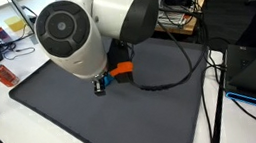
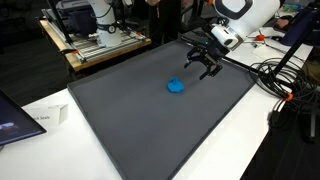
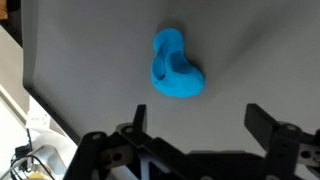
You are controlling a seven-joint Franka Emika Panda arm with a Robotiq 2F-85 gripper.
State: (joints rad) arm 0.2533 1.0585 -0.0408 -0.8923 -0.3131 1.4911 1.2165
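Gripper (image 2: 203,68), jaws wide apart and empty, over dark grey mat (image 2: 120,115), near 1 small blue object (image 2: 176,86).

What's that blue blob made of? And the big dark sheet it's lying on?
The blue blob looks like soft rubber or plastic, maybe foam: it is smooth, rounded and evenly coloured, with only a faint sheen. The dark sheet seems to be a rubbery or fabric mat: flat, dull grey, no glare. Neither is sure from looks alone.

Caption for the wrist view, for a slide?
Open gripper poised over a grey mat, with a small blue object lying just ahead, untouched.
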